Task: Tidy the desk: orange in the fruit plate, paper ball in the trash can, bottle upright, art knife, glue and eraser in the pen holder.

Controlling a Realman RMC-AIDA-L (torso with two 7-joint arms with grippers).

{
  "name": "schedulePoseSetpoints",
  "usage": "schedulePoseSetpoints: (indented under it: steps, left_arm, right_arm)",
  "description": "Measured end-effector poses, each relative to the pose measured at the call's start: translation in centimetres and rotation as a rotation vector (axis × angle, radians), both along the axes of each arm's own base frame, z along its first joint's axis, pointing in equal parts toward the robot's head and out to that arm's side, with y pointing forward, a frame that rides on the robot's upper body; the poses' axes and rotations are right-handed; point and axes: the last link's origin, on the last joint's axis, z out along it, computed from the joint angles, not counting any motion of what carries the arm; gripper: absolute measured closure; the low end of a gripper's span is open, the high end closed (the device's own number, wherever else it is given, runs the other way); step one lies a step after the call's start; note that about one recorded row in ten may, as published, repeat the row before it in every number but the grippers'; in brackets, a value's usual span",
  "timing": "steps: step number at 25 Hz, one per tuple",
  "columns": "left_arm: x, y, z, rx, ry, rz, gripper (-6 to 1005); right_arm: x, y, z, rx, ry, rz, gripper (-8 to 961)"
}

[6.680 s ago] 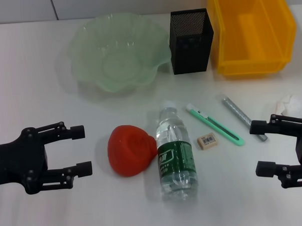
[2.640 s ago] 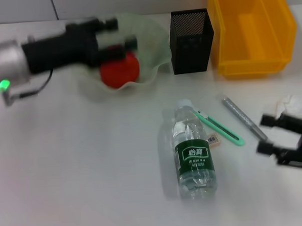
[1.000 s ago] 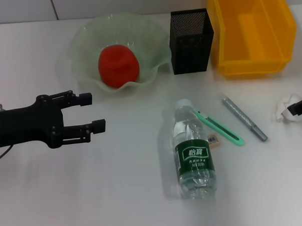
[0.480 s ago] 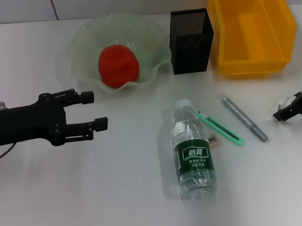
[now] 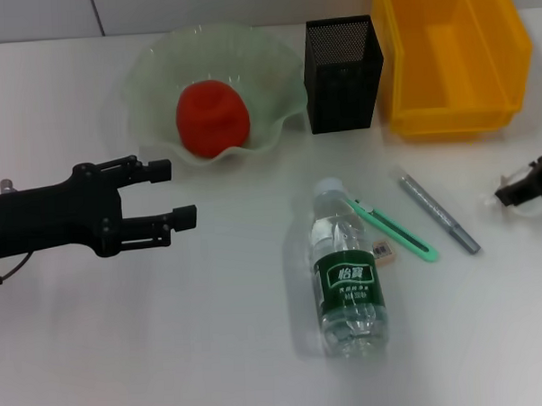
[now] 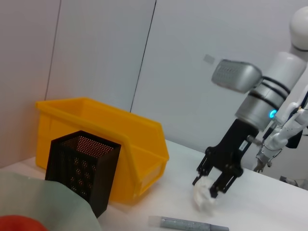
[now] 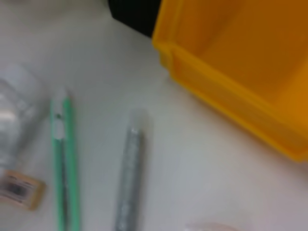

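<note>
White desk (image 5: 214, 349) w/ pale grey panelled wall (image 6: 144, 57) behind.

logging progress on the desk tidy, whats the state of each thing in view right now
orange: in the fruit plate
paper ball: in the right gripper, at table level
bottle: lying on its side
art knife: flat on desk
glue: flat on desk
eraser: on desk, beside the bottle
pen holder: upright
trash can: upright
left gripper: jaws open, nothing held
</note>
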Motion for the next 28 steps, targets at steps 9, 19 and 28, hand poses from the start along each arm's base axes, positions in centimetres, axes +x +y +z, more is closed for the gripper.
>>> schedulePoseSetpoints:
  steps: [9,19,28]
  left_arm:
    - [0.0,0.0,0.1,0.0,-0.005,0.002,169]
    - [0.2,-0.2,-0.4,-0.012,-0.011,0.0,169]
    - [0.5,0.0,-0.5,-0.019,-0.018,0.0,170]
  right_arm:
    - [-5.5,-0.3,7.5,0.291,0.262,0.193,435]
    - [-4.4,6.8,5.4,0.514,0.44,0.126,436]
    - [-4.8,7.8,4.0,0.502,0.445,0.135,379]
